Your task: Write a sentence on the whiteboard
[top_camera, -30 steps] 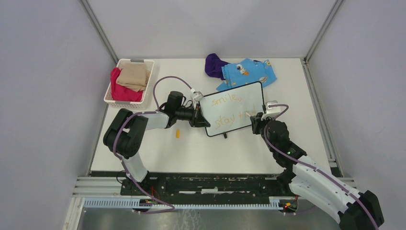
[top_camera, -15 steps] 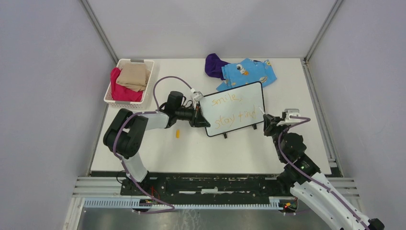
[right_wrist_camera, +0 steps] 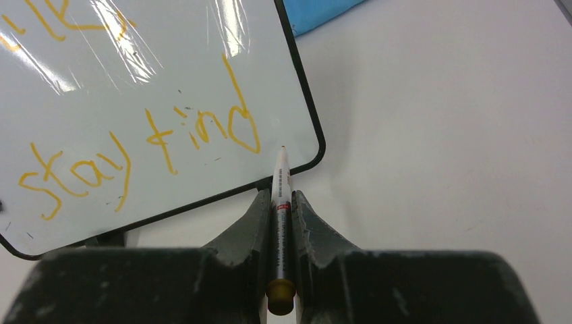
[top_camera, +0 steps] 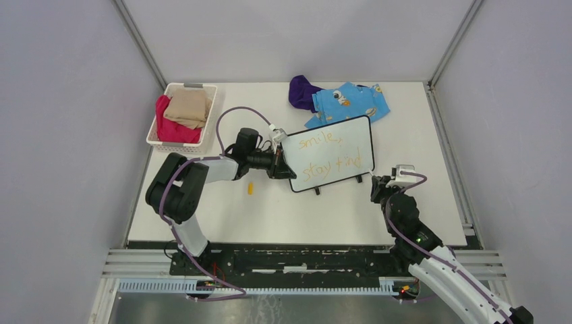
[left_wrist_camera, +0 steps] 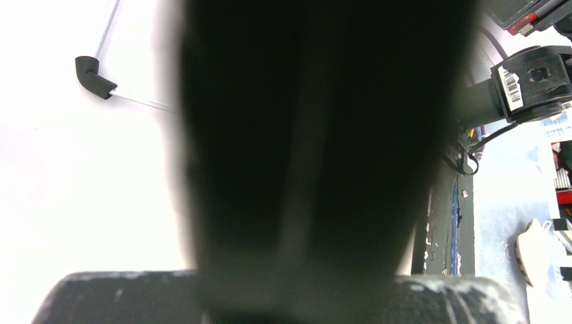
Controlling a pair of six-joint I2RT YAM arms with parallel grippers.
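The whiteboard (top_camera: 337, 152) stands tilted at mid-table on small black feet. The sentence (top_camera: 328, 156) is in orange in two lines, "smile," above "stay kind". My left gripper (top_camera: 278, 166) is shut on the board's left edge; the middle of its wrist view is filled by dark, blurred shapes. My right gripper (top_camera: 376, 183) is near the board's lower right corner, off the surface. In the right wrist view the gripper (right_wrist_camera: 278, 197) is shut on a white marker (right_wrist_camera: 281, 173). The marker's tip is just off the whiteboard's (right_wrist_camera: 168, 74) corner, below "stay kind" (right_wrist_camera: 135, 155).
A white basket (top_camera: 210, 111) with red and beige cloths stands at the back left. A purple cloth (top_camera: 302, 91) and a blue patterned cloth (top_camera: 351, 101) lie behind the board. A small orange cap (top_camera: 251, 189) lies on the table below my left gripper.
My right arm has drawn back from the board towards the near right, lifting the marker off after the last word. The left arm and board have not moved.
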